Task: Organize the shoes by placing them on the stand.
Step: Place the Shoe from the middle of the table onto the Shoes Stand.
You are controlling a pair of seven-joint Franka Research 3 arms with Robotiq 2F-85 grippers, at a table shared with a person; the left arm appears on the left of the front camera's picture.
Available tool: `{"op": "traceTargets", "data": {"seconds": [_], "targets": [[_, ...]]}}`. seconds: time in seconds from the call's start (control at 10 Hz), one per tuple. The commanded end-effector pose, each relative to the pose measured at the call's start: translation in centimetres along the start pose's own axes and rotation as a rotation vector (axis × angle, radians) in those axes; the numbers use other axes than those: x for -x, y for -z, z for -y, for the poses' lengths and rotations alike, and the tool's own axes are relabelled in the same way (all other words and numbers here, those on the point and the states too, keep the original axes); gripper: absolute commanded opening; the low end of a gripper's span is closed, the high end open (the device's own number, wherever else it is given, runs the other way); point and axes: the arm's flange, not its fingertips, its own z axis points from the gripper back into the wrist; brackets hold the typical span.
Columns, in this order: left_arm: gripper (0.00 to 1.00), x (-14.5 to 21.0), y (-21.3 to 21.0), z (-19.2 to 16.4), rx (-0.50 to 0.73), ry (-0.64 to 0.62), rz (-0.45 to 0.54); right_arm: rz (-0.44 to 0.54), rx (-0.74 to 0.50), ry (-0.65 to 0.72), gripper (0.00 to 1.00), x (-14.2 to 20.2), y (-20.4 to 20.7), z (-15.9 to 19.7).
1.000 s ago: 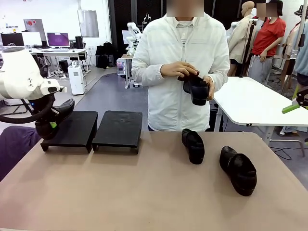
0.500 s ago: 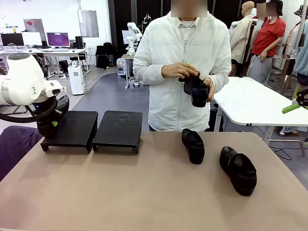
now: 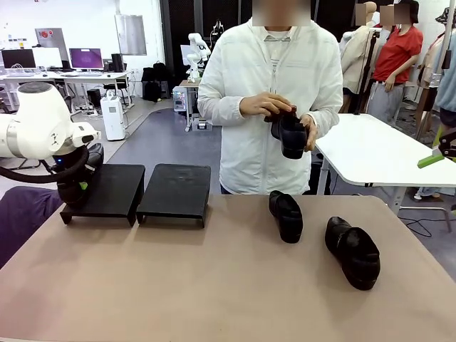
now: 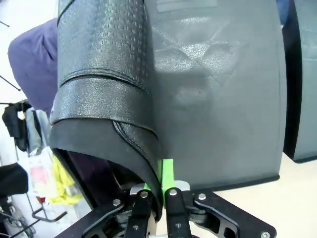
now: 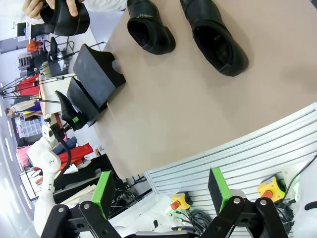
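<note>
Landmark for all positions: the stand (image 5: 96,74), made up of a left platform (image 3: 110,187) and a right platform (image 3: 175,187). They sit side by side with a narrow gap between them, on the table (image 3: 214,285).

Left gripper (image 4: 157,192): its jaws are pressed together on the thin rear rim of the held shoe (image 4: 104,99). A green pad (image 4: 167,171) lies flat against the leather. The held shoe sits at the outer end of the left platform, on the side away from the right platform. In the left wrist view it overlaps that end of the platform top. The left arm (image 3: 39,132) covers the sole in the front view, so I cannot tell whether the shoe rests on the platform or hangs just above it.

Right gripper (image 5: 161,191): its jaws are spread wide with nothing between them. It is off the table on the robot's side, well apart from the stand.

Other shoes:
- The near shoe (image 3: 286,215) lies on the table to the right of the right platform, clear of it.
- The far shoe (image 3: 353,251) lies farther from the stand on the same side. It is apart from the near shoe and closer to the robot's edge.
- The fourth shoe (image 3: 292,134) is off the table, above and beyond the near shoe. The person (image 3: 249,142) behind the table holds it, with one hand (image 3: 265,105) on top and the other hand (image 3: 311,130) at its side.

Both platform tops are bare except for the end where the held shoe is.
</note>
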Motion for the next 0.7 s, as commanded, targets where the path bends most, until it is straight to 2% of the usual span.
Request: {"op": "traceTargets", "data": {"seconds": [0.0, 0.4, 0.6], "targets": [[1.00, 0.0, -0.3, 0.6, -0.010, 0.013, 0.049, -0.004, 0.001, -0.001, 1.00, 0.1, -0.1, 0.0], [1.00, 0.2, -0.8, 0.8, -0.013, 0.026, 0.074, -0.004, 0.001, -0.001, 1.00, 0.1, -0.1, 0.0], [1.00, 0.7, -2.2, 0.7, 0.032, 0.051, 0.088, -0.004, 0.001, -0.001, 1.00, 0.1, -0.1, 0.0]]}}
